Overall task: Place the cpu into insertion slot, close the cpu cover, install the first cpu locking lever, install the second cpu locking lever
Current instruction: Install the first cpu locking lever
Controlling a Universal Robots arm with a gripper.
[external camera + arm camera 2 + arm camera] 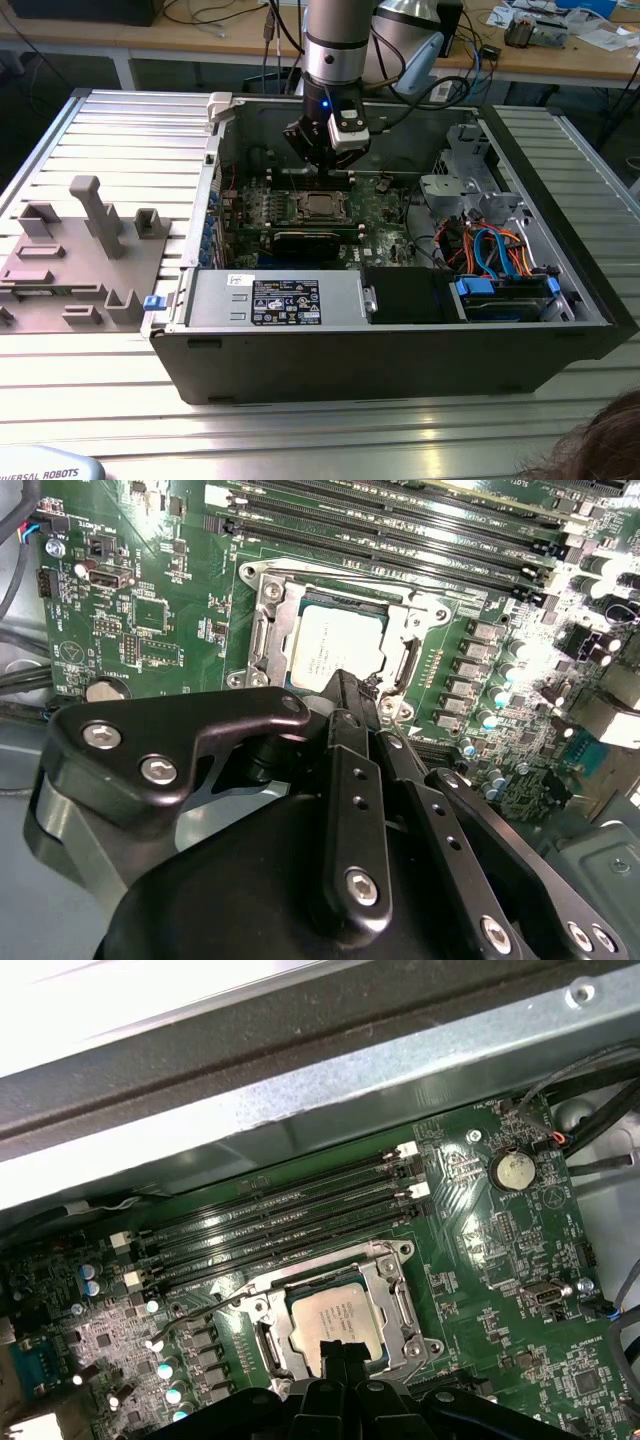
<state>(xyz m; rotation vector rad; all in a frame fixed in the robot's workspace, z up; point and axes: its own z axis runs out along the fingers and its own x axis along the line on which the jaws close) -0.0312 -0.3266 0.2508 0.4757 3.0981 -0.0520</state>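
Above an open computer case on a ribbed metal table, the exterior view shows the arm's gripper hanging over the green motherboard, just above the cpu. A grey fixture tray lies outside the case at the exterior view's left, and a person's hair shows at the lower corner on the exterior view's right.

The second wrist view has the gripper with its two black fingers pressed together and gripping nothing, their tip at the edge of the cpu. Whether they touch the chip cannot be told. The silvery cpu cover lies around the chip, and long black memory slots run beyond it.

The first wrist view shows the cpu seated in the insertion slot, framed by the cpu cover, with the fingertips of the gripper at its near edge. A thin locking lever angles away from the socket's corner. A coin cell battery sits well apart.
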